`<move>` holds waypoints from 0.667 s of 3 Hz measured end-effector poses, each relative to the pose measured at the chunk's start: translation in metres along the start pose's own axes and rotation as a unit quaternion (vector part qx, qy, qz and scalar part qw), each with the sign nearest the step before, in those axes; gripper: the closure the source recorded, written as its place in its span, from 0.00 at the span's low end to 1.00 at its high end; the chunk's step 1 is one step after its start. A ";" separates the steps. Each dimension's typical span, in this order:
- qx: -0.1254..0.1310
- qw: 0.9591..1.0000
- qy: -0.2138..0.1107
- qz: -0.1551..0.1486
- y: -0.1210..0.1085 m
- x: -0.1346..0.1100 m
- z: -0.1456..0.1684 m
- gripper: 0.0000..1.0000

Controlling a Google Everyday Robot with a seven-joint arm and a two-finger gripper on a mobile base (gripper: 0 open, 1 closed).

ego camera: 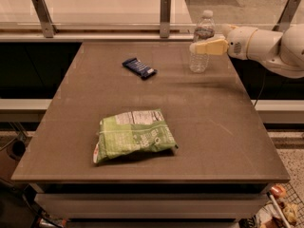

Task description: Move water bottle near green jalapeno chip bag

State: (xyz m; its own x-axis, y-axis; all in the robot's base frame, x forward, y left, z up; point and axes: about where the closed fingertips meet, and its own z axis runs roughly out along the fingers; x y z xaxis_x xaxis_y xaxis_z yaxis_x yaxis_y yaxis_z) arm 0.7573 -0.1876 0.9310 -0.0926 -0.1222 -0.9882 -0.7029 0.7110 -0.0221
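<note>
The water bottle (199, 62) is clear with a white cap and stands upright at the table's far right. My gripper (196, 46) reaches in from the right at the bottle's mid height, and its cream-coloured front part crosses in front of the bottle. The green jalapeno chip bag (134, 136) lies flat in the near middle of the table, well apart from the bottle and the gripper.
A small dark blue wrapped bar (139, 67) lies at the far middle, left of the bottle. The brown table (223, 127) has a railing with metal posts (165, 15) behind its far edge. The white arm (268, 46) hangs past the right edge.
</note>
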 end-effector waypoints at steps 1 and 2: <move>-0.005 1.000 -0.019 0.005 0.001 0.001 0.009 0.00; -0.014 0.999 -0.031 0.003 0.004 -0.001 0.018 0.17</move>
State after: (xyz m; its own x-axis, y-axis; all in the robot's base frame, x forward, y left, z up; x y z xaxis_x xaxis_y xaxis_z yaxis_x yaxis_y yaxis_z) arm 0.7671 -0.1720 0.9290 -0.0532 -0.0745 -0.9958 -0.7222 0.6916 -0.0131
